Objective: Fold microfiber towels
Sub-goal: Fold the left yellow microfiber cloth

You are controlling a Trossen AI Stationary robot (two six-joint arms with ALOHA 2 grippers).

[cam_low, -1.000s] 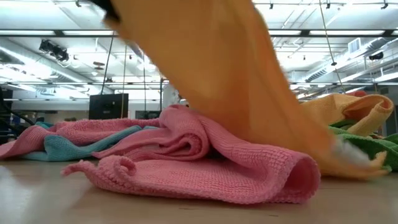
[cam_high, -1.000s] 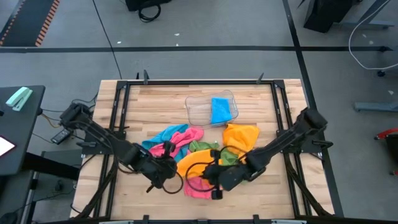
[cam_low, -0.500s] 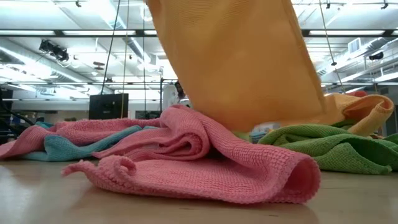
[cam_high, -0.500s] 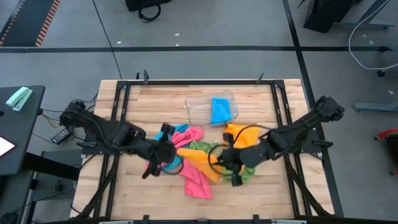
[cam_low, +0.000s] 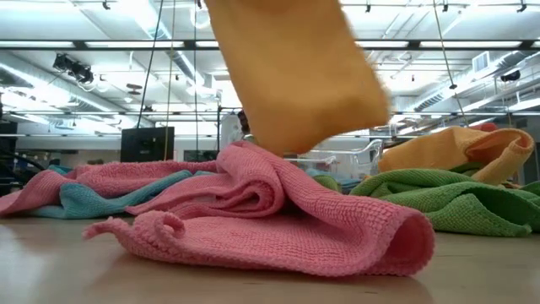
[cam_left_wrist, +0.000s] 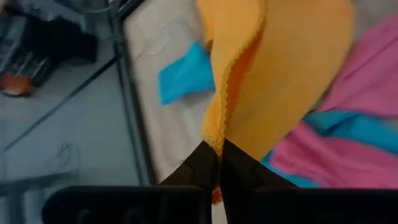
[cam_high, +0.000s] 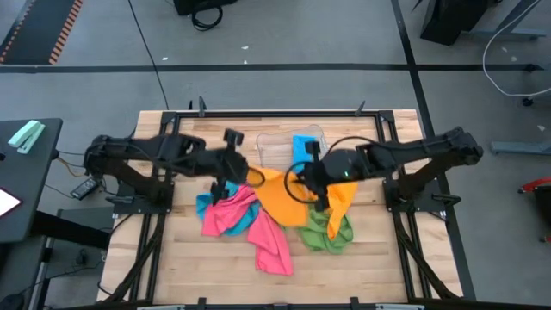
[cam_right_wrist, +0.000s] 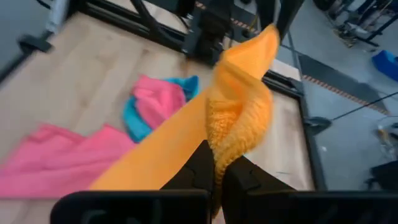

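Note:
An orange microfiber towel (cam_high: 280,200) hangs between my two grippers over the middle of the table; in the low view the orange towel (cam_low: 295,76) fills the upper middle. My left gripper (cam_high: 255,178) is shut on its left upper end and my right gripper (cam_high: 303,176) on its right upper end. Below lie pink towels (cam_high: 228,213), teal-blue ones (cam_high: 251,220), a green one (cam_high: 327,231) and a second orange one (cam_high: 346,194), heaped on the tabletop. My left gripper (cam_left_wrist: 216,163) pinches the orange towel's stitched edge (cam_left_wrist: 214,134) between its two shut fingers, coming slanting down from the table's left. The towel hangs slack below and away from the fingers. My right gripper (cam_right_wrist: 216,163) pinches a bunched fold of the towel's upper edge (cam_right_wrist: 229,140) between its two fingers, slanting down from the table's right. The cloth sags between the two holds, and its lower edge (cam_low: 321,139) hangs just over the pink towel.
A clear plastic tray (cam_high: 274,153) with a folded blue towel (cam_high: 304,148) stands at the far middle, just beyond the grippers. A crumpled pink towel (cam_low: 278,219) lies close to the near edge. Bare wood (cam_high: 198,258) shows at the near left and near right.
Both grippers have risen and gone toward the table's far edge, staying shut on the orange towel. The towel, whose lower end trailed on the green towel, has been drawn up off the pile and now hangs between them.

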